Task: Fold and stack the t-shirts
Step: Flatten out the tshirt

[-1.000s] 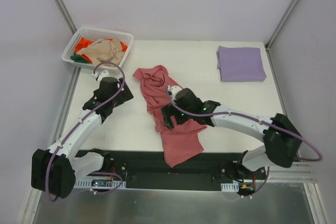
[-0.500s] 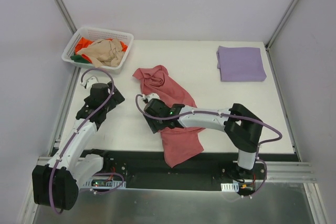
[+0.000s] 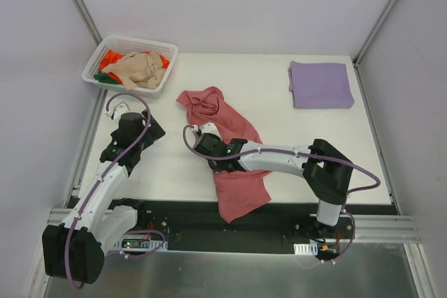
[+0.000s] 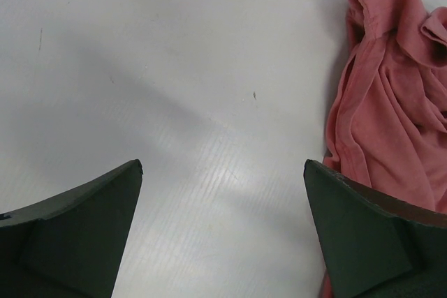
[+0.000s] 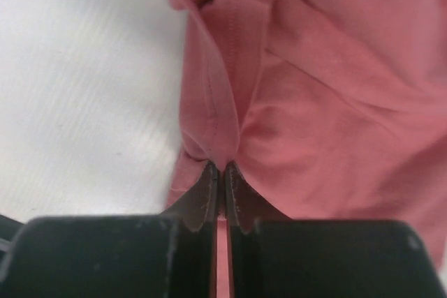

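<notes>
- Top external view: the rose-red t-shirt lies crumpled in a long strip down the middle of the white table, its lower end hanging over the near edge between the two arm bases
- The right gripper reaches across to the left edge of that shirt, about halfway along its length
- Right wrist view: the jaws are pressed together with a raised ridge of the rose-red cloth pinched at their tips; bare table shows to the left of the fold
- The left gripper hovers over bare table just left of the shirt's upper end, fingers spread fully wide and holding nothing
- Left wrist view: the shirt's bunched edge shows at the right, beside the right finger
- The lavender t-shirt lies folded flat at the far right corner, well apart from both arms
- The white lattice basket at the far left corner holds the beige t-shirt on top of the orange t-shirt and the green t-shirt
</notes>
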Motion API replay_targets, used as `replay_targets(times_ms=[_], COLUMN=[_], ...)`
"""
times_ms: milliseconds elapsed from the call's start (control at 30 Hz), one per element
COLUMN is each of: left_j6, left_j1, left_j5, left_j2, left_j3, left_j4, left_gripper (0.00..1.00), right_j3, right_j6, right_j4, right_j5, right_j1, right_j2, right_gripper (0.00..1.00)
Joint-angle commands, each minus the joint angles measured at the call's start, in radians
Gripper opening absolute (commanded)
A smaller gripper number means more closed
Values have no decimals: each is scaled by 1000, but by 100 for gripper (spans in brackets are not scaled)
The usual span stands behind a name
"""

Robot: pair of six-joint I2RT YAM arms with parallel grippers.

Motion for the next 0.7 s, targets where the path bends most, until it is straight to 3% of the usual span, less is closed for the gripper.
replay_targets(times_ms=[0, 200, 300, 433, 667], left_j6=[18, 38, 55, 77, 69], left_j1=[12, 12, 12, 12, -19], left_j5=[26, 141, 232, 395, 616], left_j2=[-10, 35, 75, 168, 419], left_j3=[9, 57, 77, 104, 225], left_j4=[6, 16, 47, 130, 240], left_gripper=[99, 99, 99, 99, 99], right_j3=[5, -96, -177, -311, -408], right_j6=[-57, -91, -48, -90, -157], right_j4=[-117, -242, -282, -210, -156], right_j5=[214, 459, 506, 405, 327], right_j1=[-26, -190, -385, -586, -672], right_j2=[-155, -436, -610, -822, -925], right_gripper=[0, 0, 1, 0, 0])
